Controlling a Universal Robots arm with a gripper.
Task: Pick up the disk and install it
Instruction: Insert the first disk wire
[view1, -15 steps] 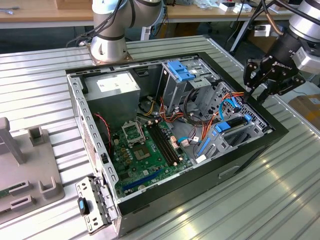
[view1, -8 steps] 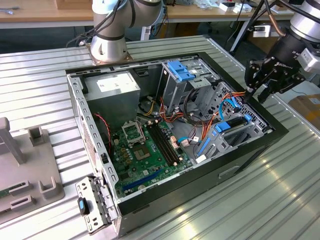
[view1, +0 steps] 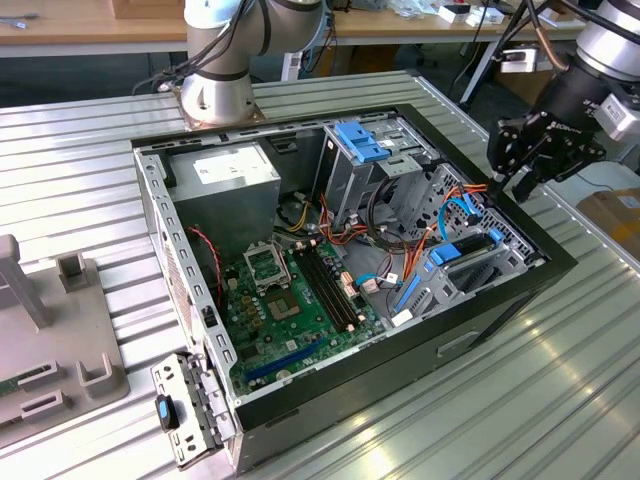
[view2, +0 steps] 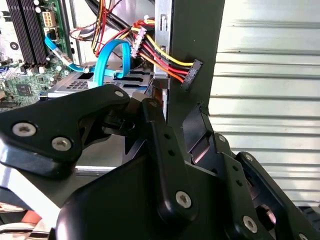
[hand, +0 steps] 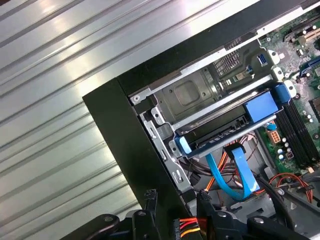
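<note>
- Gripper (hand: 177, 197) sits closest to the wrist cameras. Its black fingers (hand: 150, 200) are spread apart, nothing pinched between them.
- In the first wrist view the fingertips sit either side of the black case wall (hand: 130, 145), just beside the drive cage corner.
- In the exterior view the gripper hangs over the case edge on the exterior view's right, tips pointing down toward the rim.
- Disk (hand: 225, 131) is inside the computer case, lying in the metal drive cage (hand: 190, 95), with its blue carrier rail (hand: 260, 106) across the open side. Can't tell whether it's fully seated.
- Light-blue flat cable (hand: 235, 175) loops just beside the disk. The red/yellow/orange wire bundle (view2: 165, 57) ends in a black connector (view2: 192, 70) against the case wall.
- Motherboard (view1: 290, 310) covers part of the case floor. The grey power-supply box (view1: 230, 175) is in the far corner, and a blue bracket (view1: 360, 140) tops the upright cage.
- The case lies open on a ribbed metal table (view1: 560, 390), with the arm's base (view1: 215, 95) behind it.
</note>
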